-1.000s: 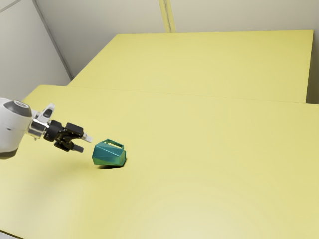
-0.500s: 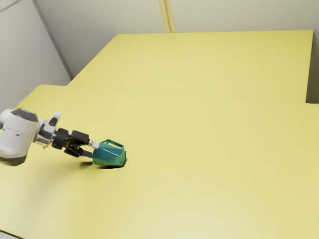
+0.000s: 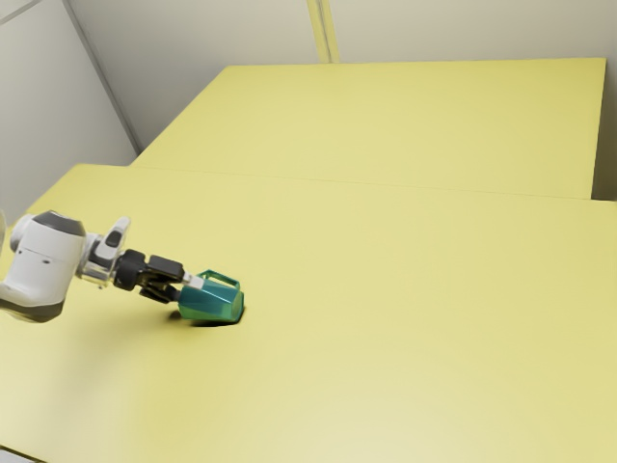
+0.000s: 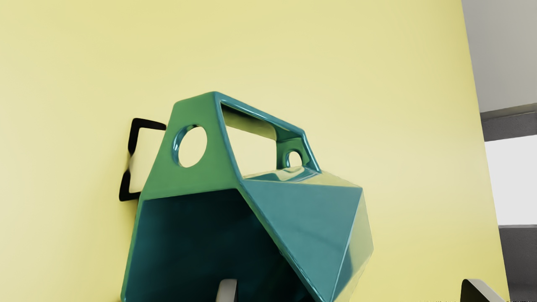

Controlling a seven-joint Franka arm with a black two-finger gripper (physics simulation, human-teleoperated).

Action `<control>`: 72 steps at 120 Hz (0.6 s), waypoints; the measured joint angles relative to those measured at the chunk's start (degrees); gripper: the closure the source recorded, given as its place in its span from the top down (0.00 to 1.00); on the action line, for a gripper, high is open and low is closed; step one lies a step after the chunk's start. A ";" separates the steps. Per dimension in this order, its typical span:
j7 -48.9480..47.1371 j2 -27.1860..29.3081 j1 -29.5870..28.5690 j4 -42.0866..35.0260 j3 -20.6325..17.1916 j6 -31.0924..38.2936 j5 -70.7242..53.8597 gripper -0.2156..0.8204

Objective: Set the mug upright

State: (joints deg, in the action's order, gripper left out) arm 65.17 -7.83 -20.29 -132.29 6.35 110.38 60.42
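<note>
Mug lies on its side on the table, handle upward, mouth facing the parted jaws, one at the opening, the other outside the wall.

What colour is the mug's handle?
The handle is green on its broad face and teal along its edges, seen best in the wrist view.

Mug glossy, smooth, hard-looking; table smooth, softly satiny; hand black, mostly matt
</note>
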 joint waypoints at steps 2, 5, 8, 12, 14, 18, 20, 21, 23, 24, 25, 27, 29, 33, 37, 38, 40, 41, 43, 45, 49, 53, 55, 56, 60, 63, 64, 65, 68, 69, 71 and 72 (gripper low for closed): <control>0.12 -0.02 0.02 0.00 -0.01 -0.01 0.03 0.76; 0.28 -0.04 0.04 0.00 -0.01 -0.03 0.06 0.76; 0.45 -0.08 0.06 0.00 -0.04 -0.05 0.09 0.76; 0.65 -0.17 0.15 0.00 -0.07 -0.06 0.15 0.76; 0.75 -0.25 0.22 0.00 -0.08 -0.07 0.21 0.76; 0.94 -0.37 0.35 0.00 -0.09 -0.08 0.31 0.76; 1.03 -0.41 0.40 0.00 -0.11 -0.08 0.35 0.76; 1.07 -0.43 0.42 0.00 -0.12 -0.08 0.37 0.76; 1.16 -0.45 0.49 0.01 -0.14 -0.09 0.41 0.76; 1.20 -0.46 0.54 0.02 -0.15 -0.09 0.43 0.76; 1.24 -0.47 0.58 0.02 -0.15 -0.10 0.44 0.76; 1.33 -0.48 0.66 0.02 -0.17 -0.10 0.47 0.76; 1.41 -0.49 0.73 0.02 -0.20 -0.10 0.50 0.76; 1.56 -0.52 0.85 0.04 -0.28 -0.09 0.54 0.76; 1.71 -0.52 0.93 0.04 -0.32 -0.09 0.57 0.75; 1.74 -0.52 0.94 0.03 -0.33 -0.09 0.59 0.75; 1.81 -0.52 0.95 0.02 -0.34 -0.09 0.61 0.75; 1.84 -0.52 0.96 0.02 -0.34 -0.09 0.62 0.74; 1.91 -0.54 0.92 0.02 -0.42 -0.09 0.66 0.73; 1.97 -0.54 0.92 0.01 -0.48 -0.10 0.73 0.72; 2.10 -0.53 0.93 0.01 -0.57 -0.09 0.88 0.69; 2.21 -0.53 0.97 0.00 -0.69 -0.09 1.00 0.65; 2.27 -0.52 1.01 0.00 -0.75 -0.09 1.04 0.64; 2.30 -0.52 1.02 0.00 -0.77 -0.09 1.06 0.63; 2.40 -0.52 1.08 0.00 -0.83 -0.08 1.14 0.59; 2.48 -0.52 1.11 0.00 -0.85 -0.07 1.18 0.56; 2.50 -0.52 1.12 0.00 -0.86 -0.07 1.19 0.55; 2.53 -0.52 1.12 0.00 -0.87 -0.06 1.20 0.55; 2.60 -0.52 1.13 0.00 -0.88 -0.06 1.23 0.52; 2.62 -0.52 1.13 0.00 -0.88 -0.05 1.24 0.51; 2.66 -0.52 1.13 0.01 -0.88 -0.05 1.26 0.49; 2.68 -0.52 1.13 0.01 -0.89 -0.05 1.27 0.48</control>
State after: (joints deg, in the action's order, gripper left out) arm 67.85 -8.35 -19.15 -132.28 5.46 110.33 61.68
